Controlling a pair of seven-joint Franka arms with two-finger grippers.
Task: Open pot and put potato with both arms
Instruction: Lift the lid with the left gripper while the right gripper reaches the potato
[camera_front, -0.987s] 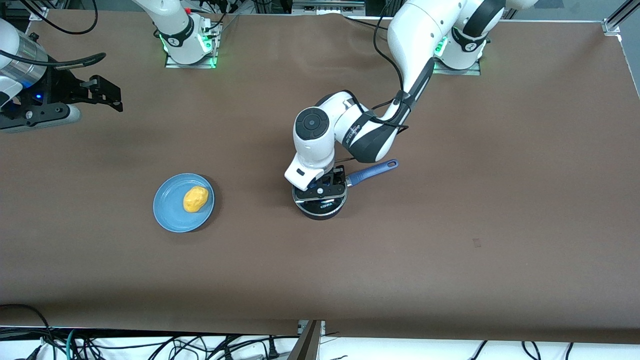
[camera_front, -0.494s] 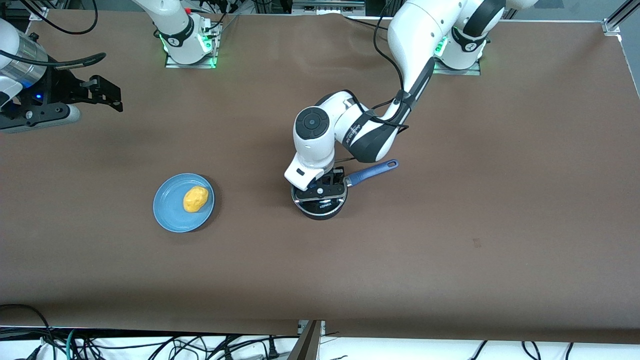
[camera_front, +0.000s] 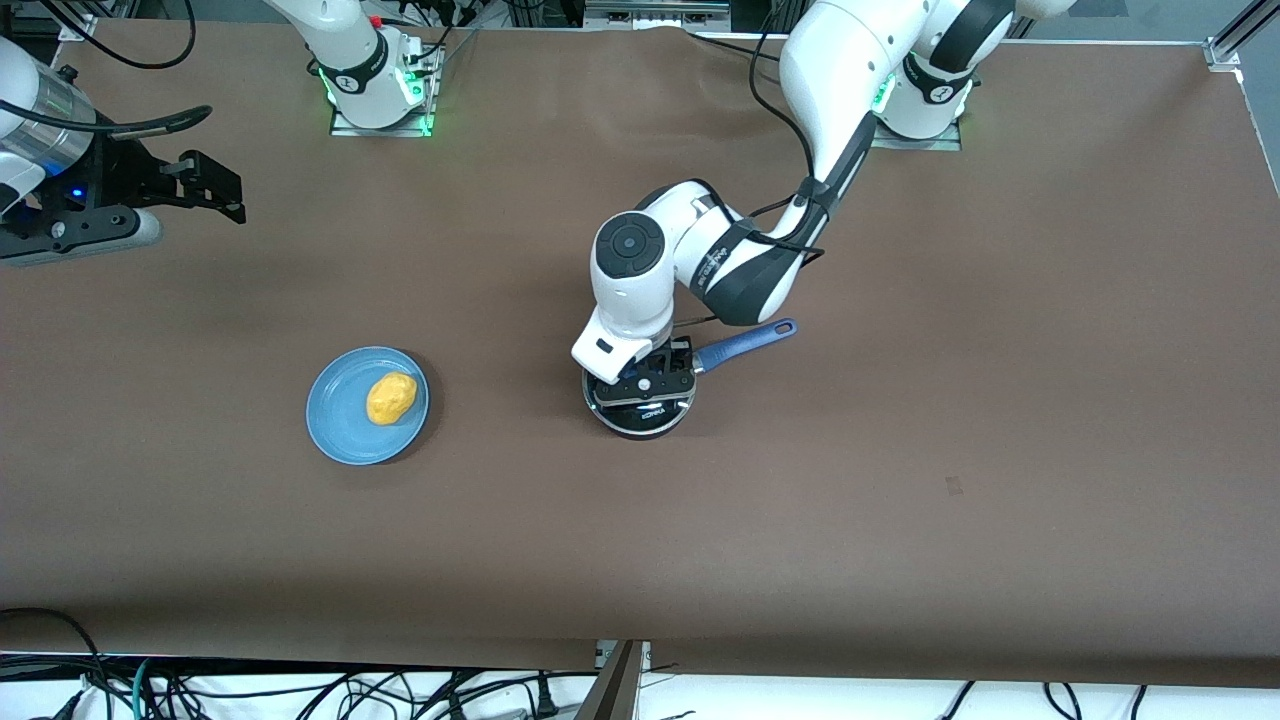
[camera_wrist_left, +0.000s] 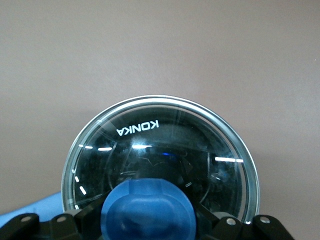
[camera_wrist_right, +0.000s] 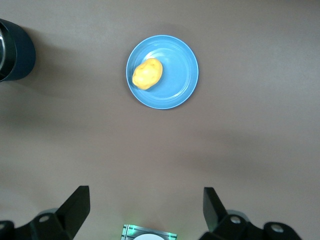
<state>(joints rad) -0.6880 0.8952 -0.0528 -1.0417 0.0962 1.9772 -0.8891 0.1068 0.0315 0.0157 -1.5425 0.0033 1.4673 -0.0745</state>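
Observation:
The black pot (camera_front: 640, 426) with its blue handle (camera_front: 745, 342) stands mid-table under a glass lid (camera_wrist_left: 165, 145) marked KONKA. My left gripper (camera_front: 650, 378) is right over the pot, and in the left wrist view (camera_wrist_left: 147, 216) its fingers (camera_wrist_left: 93, 216) close on the lid's blue knob (camera_wrist_left: 147, 200). The lid still looks seated on the pot. The yellow-orange potato (camera_front: 391, 398) lies on a blue plate (camera_front: 345, 440) toward the right arm's end. My right gripper (camera_front: 205, 185) is open and empty, high over the table near that end. Its wrist view shows the potato (camera_wrist_right: 147, 73) below.
The blue plate (camera_wrist_right: 175, 87) lies beside the pot, about level with it. The right arm's base (camera_front: 378, 85) and the left arm's base (camera_front: 925, 100) stand along the table's edge farthest from the front camera. Cables hang below the table's near edge.
The left arm's wrist has shifted very slightly toward its base while staying on the lid. The pot, the potato, the plate and the right arm have not moved.

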